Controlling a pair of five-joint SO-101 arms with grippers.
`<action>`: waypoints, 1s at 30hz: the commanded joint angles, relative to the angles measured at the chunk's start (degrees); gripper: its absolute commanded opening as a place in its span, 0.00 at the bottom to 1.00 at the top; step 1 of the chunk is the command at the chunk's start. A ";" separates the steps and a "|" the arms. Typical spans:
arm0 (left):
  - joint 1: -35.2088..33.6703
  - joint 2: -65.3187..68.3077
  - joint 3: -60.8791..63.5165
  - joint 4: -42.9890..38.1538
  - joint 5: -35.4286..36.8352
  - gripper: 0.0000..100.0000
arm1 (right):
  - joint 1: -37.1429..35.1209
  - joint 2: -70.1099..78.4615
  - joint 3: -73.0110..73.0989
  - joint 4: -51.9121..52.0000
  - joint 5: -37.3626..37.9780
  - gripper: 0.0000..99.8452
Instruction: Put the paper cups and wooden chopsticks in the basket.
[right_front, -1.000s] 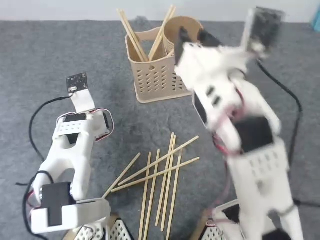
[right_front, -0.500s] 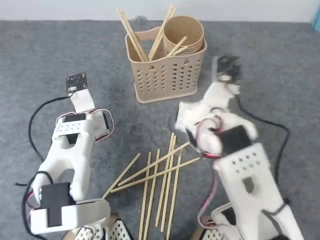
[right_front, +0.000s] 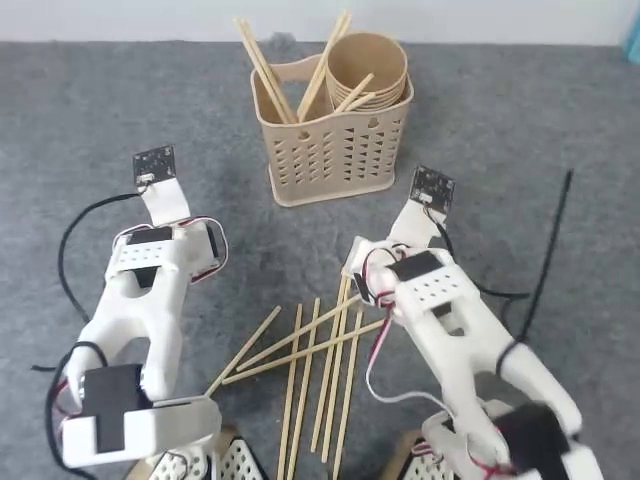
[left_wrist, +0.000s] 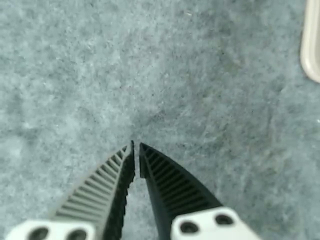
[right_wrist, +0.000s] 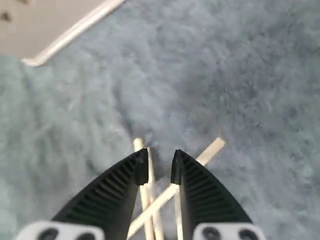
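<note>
On the grey carpeted table (right_front: 80, 110), a beige perforated plastic basket (right_front: 330, 152) is seen holding stacked brown paper cups (right_front: 367, 62). Loose wooden chopsticks (right_front: 331, 370) are fanned nearby, their tips just beneath the slightly parted right pincer (right_wrist: 159, 165); the left pincer (left_wrist: 136, 150) is closed over bare table.

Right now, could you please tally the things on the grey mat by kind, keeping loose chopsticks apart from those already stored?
basket: 1
paper cup stack, standing in the basket: 1 (number of nested cups cannot be told)
loose chopsticks on the mat: about 8
stored chopsticks standing in the basket: about 6
Total: about 16
</note>
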 joint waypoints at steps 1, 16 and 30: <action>-0.26 -0.26 -2.42 0.00 0.35 0.01 | 1.71 3.74 -0.44 -4.00 -1.05 0.09; -0.26 -0.26 -2.42 0.00 0.35 0.01 | 2.68 -1.63 -3.87 6.99 -2.99 0.09; -0.18 -0.26 -2.42 0.00 0.26 0.01 | 1.19 1.63 -1.32 4.79 -0.18 0.09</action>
